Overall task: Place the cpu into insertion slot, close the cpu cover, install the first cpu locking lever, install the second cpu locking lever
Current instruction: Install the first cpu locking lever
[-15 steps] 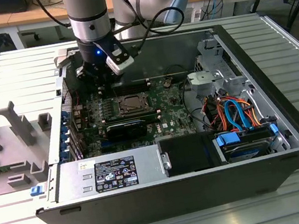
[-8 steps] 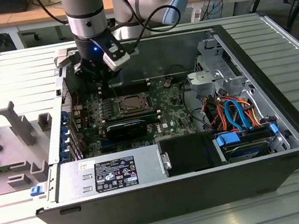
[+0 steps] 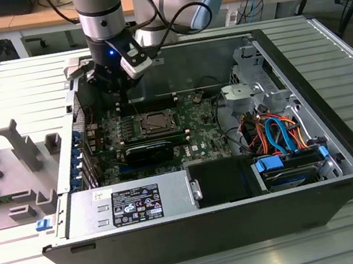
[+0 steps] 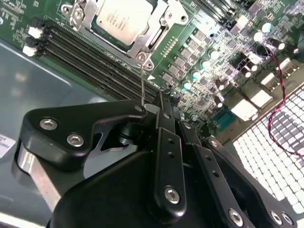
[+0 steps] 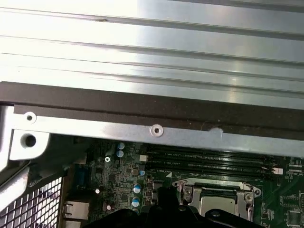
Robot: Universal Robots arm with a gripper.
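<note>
The cpu [image 4: 118, 19], silvery-grey, lies flat in the insertion slot [image 3: 153, 124] on the green board. The cpu cover [image 4: 159, 28] lies down around it as a metal frame. A thin wire locking lever [image 4: 142, 80] rises from the socket's corner to my gripper [image 4: 165, 95], whose black fingers are drawn together at the tip. The wire ends right beside them; whether it is pinched I cannot tell. In the exterior view my gripper [image 3: 118, 94] hangs just behind the socket, toward the exterior view's left. The first wrist view has the cover [image 5: 247, 194] beyond my gripper's dark body.
Long black memory slots [image 4: 95, 52] run beside the socket. A black card [image 3: 149, 152], the power supply [image 3: 124, 206], a drive cage [image 3: 253, 84] and coloured cables [image 3: 276, 131] crowd the case. The case wall [image 5: 142, 104] stands close by. Grey fixture blocks [image 3: 5, 169] sit outside.
</note>
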